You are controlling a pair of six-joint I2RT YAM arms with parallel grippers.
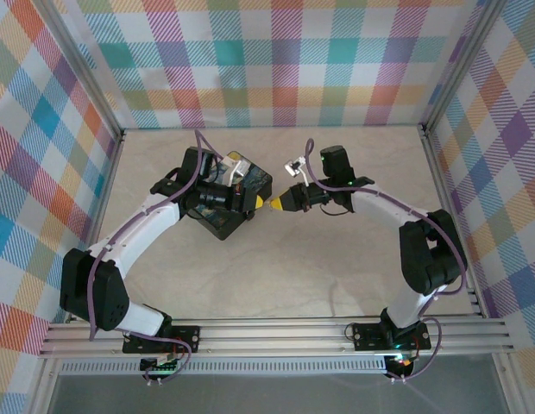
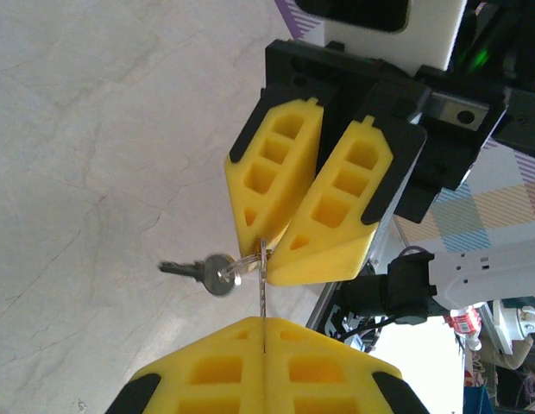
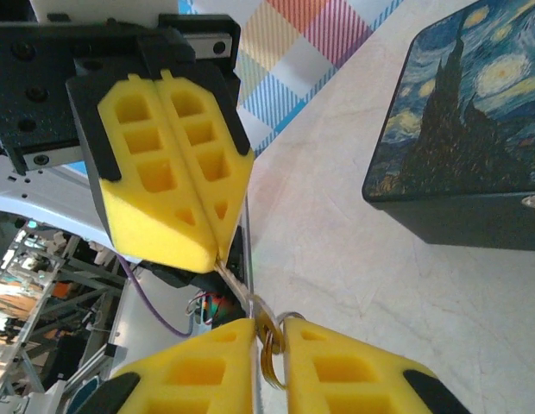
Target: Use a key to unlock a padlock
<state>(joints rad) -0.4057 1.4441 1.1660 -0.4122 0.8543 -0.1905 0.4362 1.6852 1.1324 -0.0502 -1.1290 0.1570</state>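
Closest to me, my left pincer is clamped tight on the key. The key is a slim, pale silvery strip seen edge-on, standing straight out of the finger seam above the table. Its far end meets a small ring, and a second key sticks out sideways from it. My right pincer has its tips slightly apart around that ring. Beyond sits the black box with the starry-night lid.
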